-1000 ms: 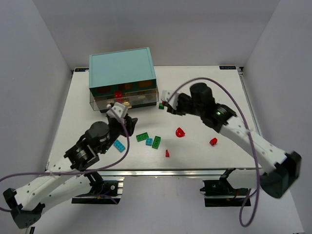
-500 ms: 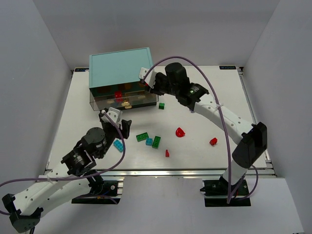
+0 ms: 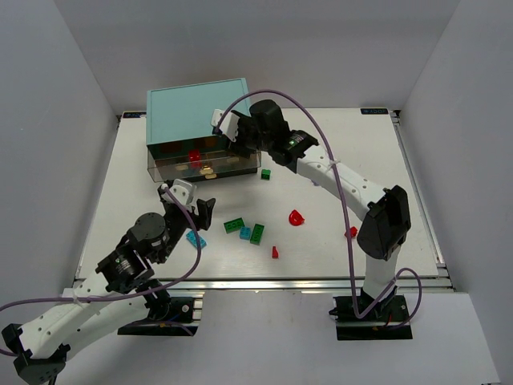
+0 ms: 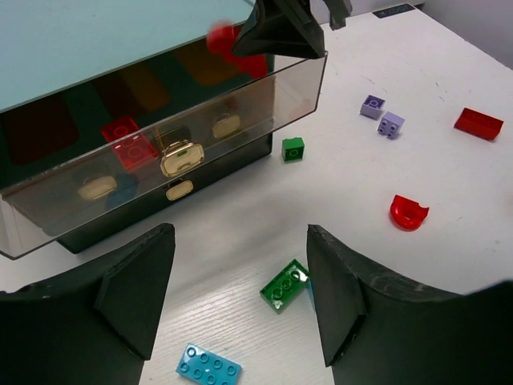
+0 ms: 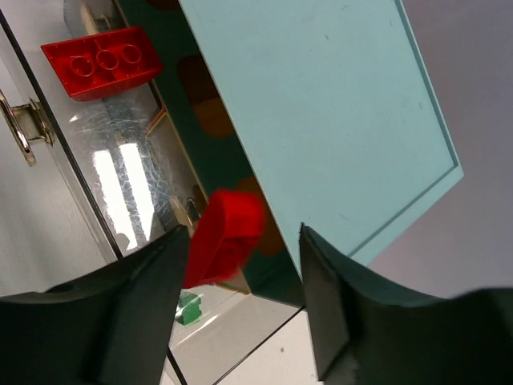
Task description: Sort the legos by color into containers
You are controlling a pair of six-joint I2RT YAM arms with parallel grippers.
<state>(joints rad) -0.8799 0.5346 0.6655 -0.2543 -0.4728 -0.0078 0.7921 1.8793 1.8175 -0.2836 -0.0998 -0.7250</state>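
The right tool (image 5: pixel 242 233) and arm hang over the right half of the open drawer (image 3: pixel 168 173); legos (image 3: pixel 234 225) litter the mid surface (image 3: pixel 393 168); its far-right side lies open

The cabinet (image 3: pixel 200 108) is light teal on top. Its drawer (image 4: pixel 256 112) is brownish and translucent with a cream knob (image 4: pixel 181 157), and a red brick (image 4: pixel 128 146) shows through. The white table (image 3: pixel 345 152) carries green bricks (image 3: pixel 234 225), a cyan brick (image 3: pixel 195 239), lavender pieces (image 4: pixel 390 123) and red pieces (image 3: pixel 296 217). The cables (image 3: pixel 272 91) are purple.
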